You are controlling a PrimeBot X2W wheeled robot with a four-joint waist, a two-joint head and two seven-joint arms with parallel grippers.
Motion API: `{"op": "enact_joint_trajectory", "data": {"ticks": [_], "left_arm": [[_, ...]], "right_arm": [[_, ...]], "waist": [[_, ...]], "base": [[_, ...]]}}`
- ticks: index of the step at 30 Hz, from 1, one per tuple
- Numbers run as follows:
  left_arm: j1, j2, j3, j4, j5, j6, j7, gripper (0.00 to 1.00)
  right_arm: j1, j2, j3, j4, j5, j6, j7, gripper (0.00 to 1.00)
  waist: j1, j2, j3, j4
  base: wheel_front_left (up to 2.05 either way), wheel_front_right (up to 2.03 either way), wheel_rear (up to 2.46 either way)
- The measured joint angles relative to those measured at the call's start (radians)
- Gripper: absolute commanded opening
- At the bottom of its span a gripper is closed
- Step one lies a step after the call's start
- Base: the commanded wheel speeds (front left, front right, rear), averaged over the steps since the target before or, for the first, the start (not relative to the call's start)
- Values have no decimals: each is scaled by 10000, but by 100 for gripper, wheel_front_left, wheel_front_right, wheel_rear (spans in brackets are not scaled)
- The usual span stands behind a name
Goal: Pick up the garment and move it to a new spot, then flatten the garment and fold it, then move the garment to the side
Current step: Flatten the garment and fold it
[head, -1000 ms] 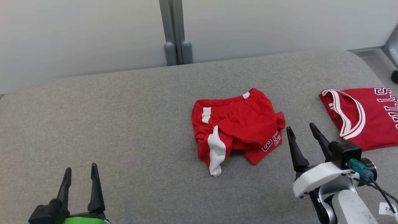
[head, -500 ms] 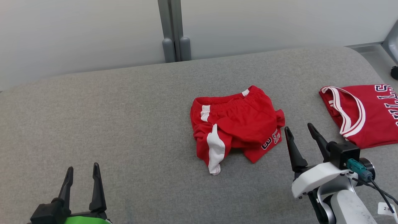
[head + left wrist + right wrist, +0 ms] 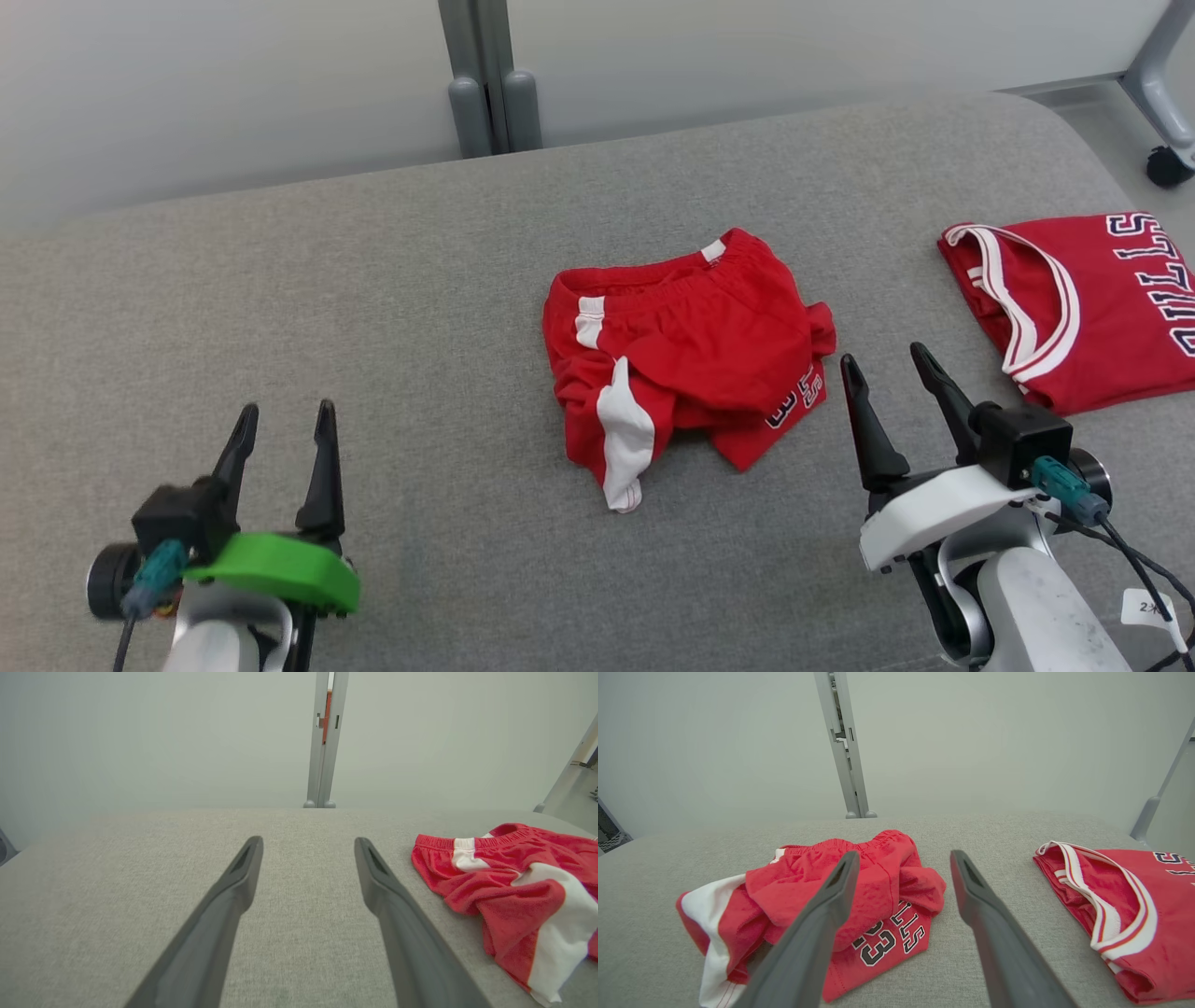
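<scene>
Left fingers (image 3: 324, 467) and right fingers (image 3: 864, 420) spread wide, empty, off the shorts (image 3: 691, 355).

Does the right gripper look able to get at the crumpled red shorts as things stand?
Probably yes. The right gripper is open, its tips just right of the shorts, with bare grey surface between and nothing lying on the shorts. The jersey sits clear on its other side.

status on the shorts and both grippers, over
Left gripper, right gripper: jaws open, empty. Red shorts crumpled on the grey surface, untouched. Red jersey lies apart on the right.
</scene>
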Motion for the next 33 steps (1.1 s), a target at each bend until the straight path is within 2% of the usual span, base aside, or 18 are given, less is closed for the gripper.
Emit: {"op": "enact_joint_trajectory", "data": {"ticks": [6,11,18,27,30,33], "left_arm": [[-2258,648,-1342,988,-485,-31,993,100],[-3684,1409,-3064,1716,-1026,-40,1620,100],[-5314,2240,-5584,2378,-2424,-40,2847,100],[-6834,3586,-8612,2460,-4073,-40,4205,100],[-7368,4033,-9262,2510,-4314,-42,4259,100],[-7806,4192,-9657,2815,-4355,-42,4165,100]], "right_arm": [[-392,90,232,121,21,0,-134,100],[-741,134,510,299,100,0,-328,100],[-1104,221,706,579,201,0,-594,100],[-1300,274,899,823,341,0,-796,100],[-1360,280,915,840,370,0,-838,100],[-1403,299,951,844,370,0,-869,100]], "waist": [[0,0,406,-469],[0,0,784,-1053],[1,0,1407,-1947],[1,0,2075,-2879],[1,0,2254,-3053],[1,0,2409,-3156]], "base": [[0,0,0],[0,0,0],[0,0,0],[0,0,0],[0,0,0],[0,0,0]]}}
